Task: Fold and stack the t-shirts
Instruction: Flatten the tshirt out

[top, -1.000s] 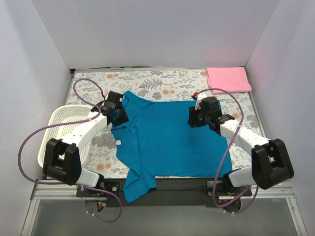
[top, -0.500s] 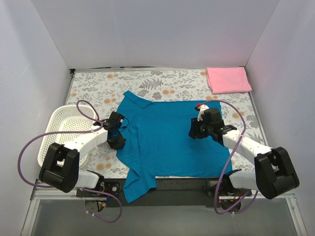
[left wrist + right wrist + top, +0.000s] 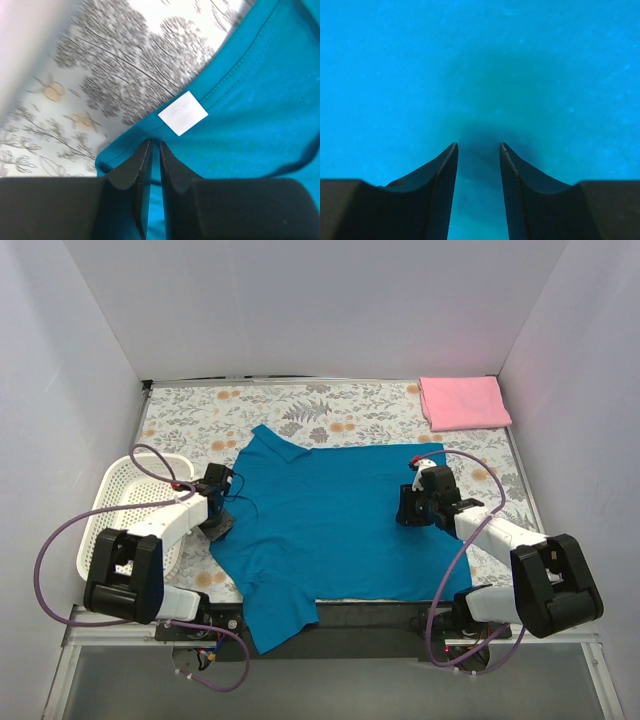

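My left claw [image 3: 154, 144] pinches the teal t-shirt [image 3: 330, 525] neck edge at 9 o'clock. Right claw [image 3: 478, 146], half-spread, over cloth at 3. Soft, limp, light; grab hems.

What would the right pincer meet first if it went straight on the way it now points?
The teal t-shirt. The right pincer points at flat blue cloth that fills its wrist view, jaws apart, nothing between them. Its shadow suggests the cloth is close, though depth is unclear.
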`<move>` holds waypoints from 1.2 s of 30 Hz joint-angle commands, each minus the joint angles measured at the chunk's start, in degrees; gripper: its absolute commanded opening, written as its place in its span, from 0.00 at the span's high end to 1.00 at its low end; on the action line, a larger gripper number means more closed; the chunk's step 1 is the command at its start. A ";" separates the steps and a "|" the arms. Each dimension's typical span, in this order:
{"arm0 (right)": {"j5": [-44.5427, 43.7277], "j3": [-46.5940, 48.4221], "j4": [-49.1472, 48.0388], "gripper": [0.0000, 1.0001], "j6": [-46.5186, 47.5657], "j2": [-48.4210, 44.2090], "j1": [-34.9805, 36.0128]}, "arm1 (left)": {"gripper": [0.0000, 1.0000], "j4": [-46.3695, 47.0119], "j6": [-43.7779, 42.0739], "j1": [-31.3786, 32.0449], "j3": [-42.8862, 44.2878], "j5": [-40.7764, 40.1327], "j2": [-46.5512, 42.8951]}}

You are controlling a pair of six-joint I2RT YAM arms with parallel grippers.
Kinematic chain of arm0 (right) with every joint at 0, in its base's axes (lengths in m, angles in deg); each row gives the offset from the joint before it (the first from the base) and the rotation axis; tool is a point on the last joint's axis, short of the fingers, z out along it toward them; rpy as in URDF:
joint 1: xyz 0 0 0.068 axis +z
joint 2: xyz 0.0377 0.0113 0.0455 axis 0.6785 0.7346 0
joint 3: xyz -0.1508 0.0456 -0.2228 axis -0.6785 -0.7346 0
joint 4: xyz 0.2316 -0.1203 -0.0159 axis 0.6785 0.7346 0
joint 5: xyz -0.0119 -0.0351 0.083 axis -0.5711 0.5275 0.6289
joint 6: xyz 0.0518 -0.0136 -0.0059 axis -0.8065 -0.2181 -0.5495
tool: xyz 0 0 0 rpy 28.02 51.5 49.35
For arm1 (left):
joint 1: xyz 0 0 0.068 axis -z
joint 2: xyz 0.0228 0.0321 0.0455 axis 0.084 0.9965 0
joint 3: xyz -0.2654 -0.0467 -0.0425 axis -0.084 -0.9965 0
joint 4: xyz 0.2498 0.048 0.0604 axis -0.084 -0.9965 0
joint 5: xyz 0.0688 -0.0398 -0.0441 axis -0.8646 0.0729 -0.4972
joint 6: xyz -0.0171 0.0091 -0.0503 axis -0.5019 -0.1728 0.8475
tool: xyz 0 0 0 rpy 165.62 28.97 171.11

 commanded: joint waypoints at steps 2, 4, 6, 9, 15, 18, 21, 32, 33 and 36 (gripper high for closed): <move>-0.35 0.10 -1.31 0.54 -0.90 1.43 -0.52 | 0.86 -1.03 -4.43 -1.13 1.91 -5.38 2.33; -0.78 0.81 -0.78 0.54 -0.81 1.26 -0.61 | 0.80 -1.03 -5.74 -1.13 4.01 -6.08 3.74; -2.53 1.68 0.27 0.54 -0.46 0.73 -0.78 | 0.78 -0.85 -6.89 -1.21 6.03 -8.44 5.49; -2.98 2.65 1.50 0.54 -0.72 1.08 -1.83 | 0.77 -0.06 -8.73 -1.30 9.29 -11.96 9.35; -4.92 3.71 2.47 0.54 -0.54 4.24 -3.77 | 0.74 6.26 -12.95 -1.39 9.74 -13.20 11.66; -4.83 5.81 4.57 0.54 0.33 3.90 -4.04 | 0.64 4.88 -13.05 -1.39 11.49 -11.63 11.31; -7.18 9.31 7.81 0.54 2.26 0.83 -4.04 | 0.55 2.76 -12.34 -1.39 13.07 -6.38 2.13; -8.35 13.72 9.59 0.53 2.88 0.20 -6.58 | 0.47 5.12 -13.92 -0.95 15.71 5.96 -0.14; -8.34 14.34 9.59 0.53 3.49 1.33 -7.02 | 0.45 5.39 -14.01 -1.04 16.67 6.13 1.01; -8.26 17.49 9.42 0.53 4.37 3.97 -7.37 | 0.45 7.23 -13.05 -1.04 20.36 6.49 6.09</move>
